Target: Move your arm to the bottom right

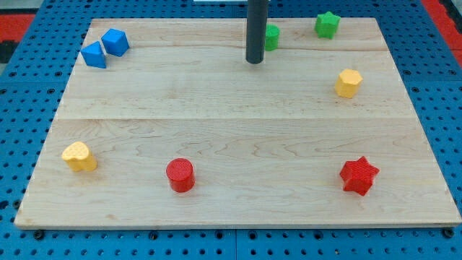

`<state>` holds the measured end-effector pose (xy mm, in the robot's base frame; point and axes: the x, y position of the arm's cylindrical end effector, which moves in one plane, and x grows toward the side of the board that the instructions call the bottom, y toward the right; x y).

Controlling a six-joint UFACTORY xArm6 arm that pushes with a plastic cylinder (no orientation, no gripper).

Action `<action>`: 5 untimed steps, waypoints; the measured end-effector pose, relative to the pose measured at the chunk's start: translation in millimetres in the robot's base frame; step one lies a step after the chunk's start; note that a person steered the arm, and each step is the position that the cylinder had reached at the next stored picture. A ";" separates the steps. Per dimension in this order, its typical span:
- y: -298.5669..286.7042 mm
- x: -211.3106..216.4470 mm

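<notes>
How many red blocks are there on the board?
2: a red cylinder near the view's bottom, left of centre, and a red star at the bottom right. None seems hidden.

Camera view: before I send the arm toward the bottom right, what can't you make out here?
- Green block beside the rod: its left part is hidden behind the rod, so its shape is unclear.
- Whether my tip touches that green block: cannot tell from this view.
- Upper rod: cut off by the view's top edge.
- Two blue blocks at the view's top left: touching or barely apart, cannot tell.
</notes>
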<state>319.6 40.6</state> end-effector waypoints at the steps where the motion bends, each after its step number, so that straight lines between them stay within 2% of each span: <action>1: 0.0 54.9; 2: 47.9 135.7; 3: 170.3 173.4; 4: 196.8 232.2; 5: 159.8 265.4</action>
<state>585.0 200.4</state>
